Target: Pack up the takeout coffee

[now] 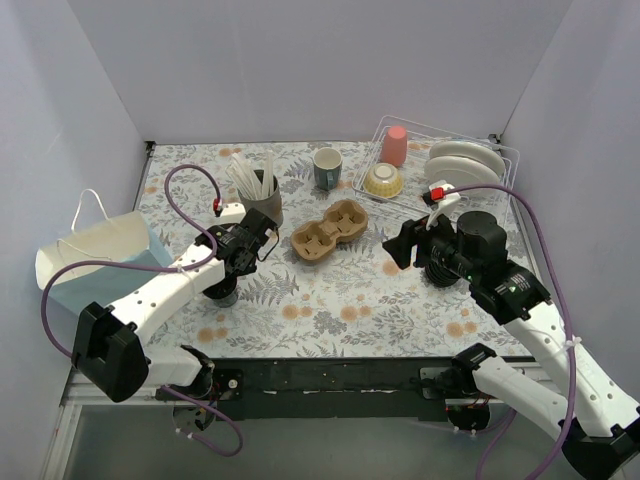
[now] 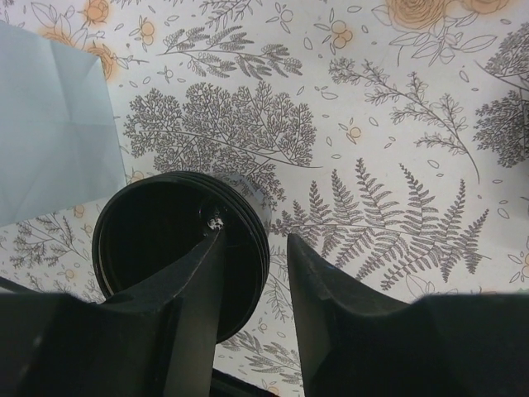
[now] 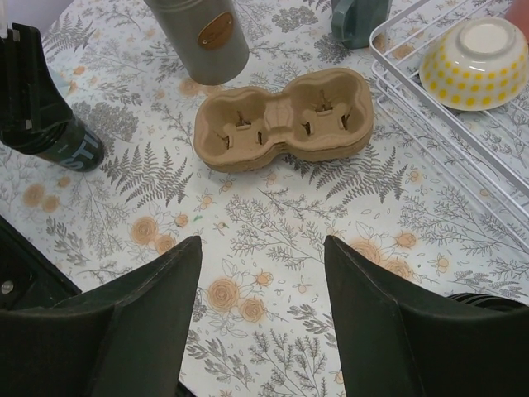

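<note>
left gripper (image 2: 254,238) astride cup (image 2: 161,240) rim, (hidden overhead)

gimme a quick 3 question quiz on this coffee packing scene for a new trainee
1. True or false: the cardboard carrier already has a cup in it.
2. The left tool hangs right at which thing? A) a black lidded cup B) the ceramic mug C) the grey cup of straws
3. Fill in: the carrier has ___ cup slots.

Key: 1 false, its slots are empty. 2 A. 3 two.
</note>
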`<state>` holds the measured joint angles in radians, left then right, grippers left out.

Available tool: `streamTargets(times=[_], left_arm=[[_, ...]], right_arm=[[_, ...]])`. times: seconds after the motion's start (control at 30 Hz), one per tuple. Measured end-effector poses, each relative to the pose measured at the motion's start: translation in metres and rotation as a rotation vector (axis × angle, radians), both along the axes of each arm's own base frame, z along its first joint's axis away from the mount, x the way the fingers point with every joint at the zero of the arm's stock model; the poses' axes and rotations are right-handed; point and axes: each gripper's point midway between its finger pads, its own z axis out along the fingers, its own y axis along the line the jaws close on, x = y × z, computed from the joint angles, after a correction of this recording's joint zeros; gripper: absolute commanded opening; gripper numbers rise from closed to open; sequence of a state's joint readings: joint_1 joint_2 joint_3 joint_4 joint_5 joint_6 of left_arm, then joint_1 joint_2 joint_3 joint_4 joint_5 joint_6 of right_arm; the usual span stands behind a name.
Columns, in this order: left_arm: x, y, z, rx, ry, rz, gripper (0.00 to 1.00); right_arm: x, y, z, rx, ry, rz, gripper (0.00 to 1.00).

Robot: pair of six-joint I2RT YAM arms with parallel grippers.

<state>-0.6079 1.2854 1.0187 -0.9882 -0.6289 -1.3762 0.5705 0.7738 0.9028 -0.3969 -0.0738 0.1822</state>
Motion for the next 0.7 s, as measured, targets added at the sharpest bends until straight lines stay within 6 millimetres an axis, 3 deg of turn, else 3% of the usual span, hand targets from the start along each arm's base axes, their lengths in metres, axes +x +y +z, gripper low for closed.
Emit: streamTargets(times=[0.53,0.7], left_arm=[[-0.0041,0.0019,-0.0065,-0.007,0.025,0.006,0.0],[-0.004,0.0011,-0.0066,-0.004,0.031,-0.012,0.0]], right_arm=[[-0.0007,0.0011,-0.0029,-0.007,0.007,0.01,0.68],[0.0001,0.0023,-0.0053,-0.011,0.015,0.013,0.68]])
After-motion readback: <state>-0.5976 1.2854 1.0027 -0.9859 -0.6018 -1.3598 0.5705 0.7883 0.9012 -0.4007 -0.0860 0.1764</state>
